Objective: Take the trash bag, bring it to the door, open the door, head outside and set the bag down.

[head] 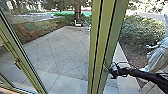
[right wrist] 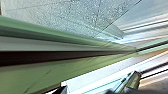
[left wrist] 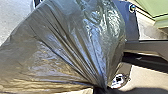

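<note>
the step in hand looks to be opening the door with the right arm while the left carries the load. the right tool (head: 110,71) is at the green upright frame (head: 97,47), touching it or just beside it; how far open the tool is, and whether it has hold of anything, cannot be told. the trash bag (left wrist: 82,42) is at the left wrist, its film drawn into tight pleats where the left tool (left wrist: 100,89) appears closed on the gathered neck. to do this well, work the door slowly and steadily, keeping the right tool square to the frame so it does not skid off the metal, and let the base follow the door's swing rather than overreaching. keep the bag close to the body and away from the frame edges and the handle (head: 18,65), since thin film could snag or tear. beyond the frame lies the paved yard (head: 62,52); a gap wide enough for both body and bag seems wise.
</note>
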